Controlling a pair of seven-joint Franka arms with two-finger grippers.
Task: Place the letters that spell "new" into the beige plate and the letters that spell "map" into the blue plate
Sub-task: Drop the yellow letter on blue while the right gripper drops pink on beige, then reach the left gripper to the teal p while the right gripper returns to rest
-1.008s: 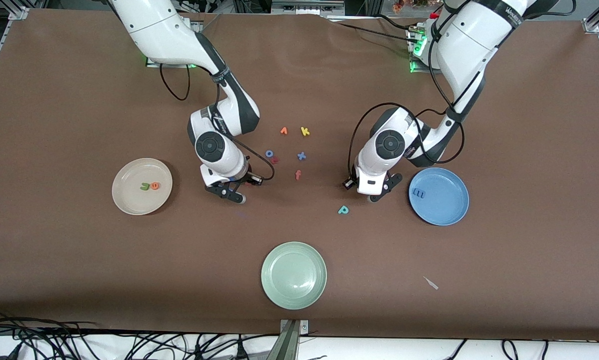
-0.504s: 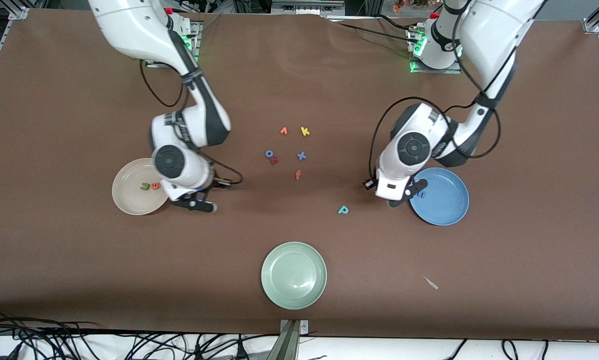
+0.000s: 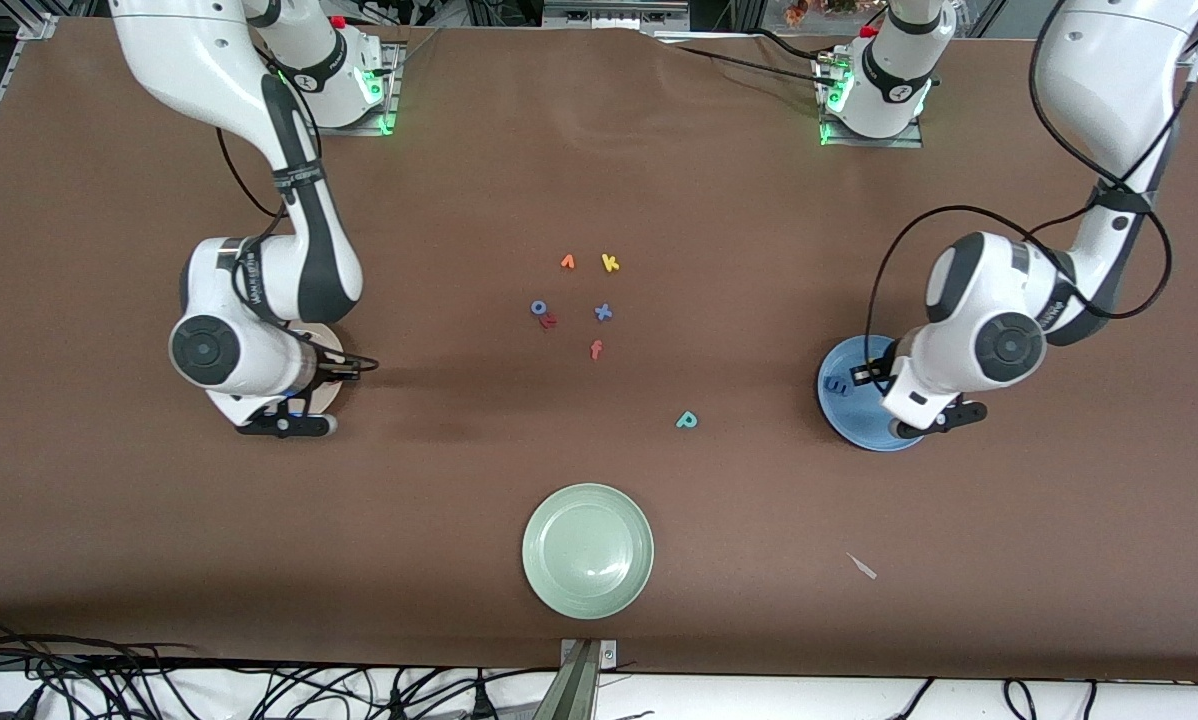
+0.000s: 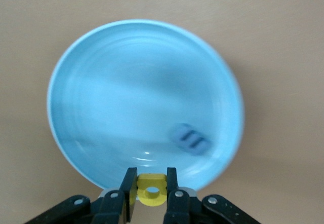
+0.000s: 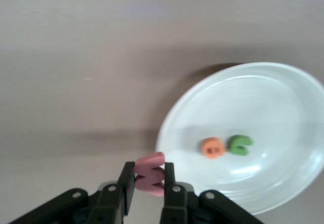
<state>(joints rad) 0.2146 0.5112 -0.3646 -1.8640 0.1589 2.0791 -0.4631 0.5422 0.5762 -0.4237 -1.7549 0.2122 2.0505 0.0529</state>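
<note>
The beige plate (image 5: 253, 133), with the n (image 5: 239, 144) and e (image 5: 212, 147) side by side in it, lies toward the right arm's end of the table (image 3: 599, 150). The blue plate (image 4: 101, 72), with the m (image 4: 191, 139) in it, lies toward the left arm's end. The p (image 3: 686, 421) lies between the loose letter cluster (image 3: 579, 300) and the third plate (image 3: 588, 550), which is nearest the front camera.

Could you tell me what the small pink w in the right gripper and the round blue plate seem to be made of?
The small pink w letter, pinched in the right gripper, looks like soft matte foam: thick, round-edged, no shine. The round blue plate looks like glossy glazed ceramic or hard plastic, judging by its sheen and faint concentric rings; which one is unclear.
</note>
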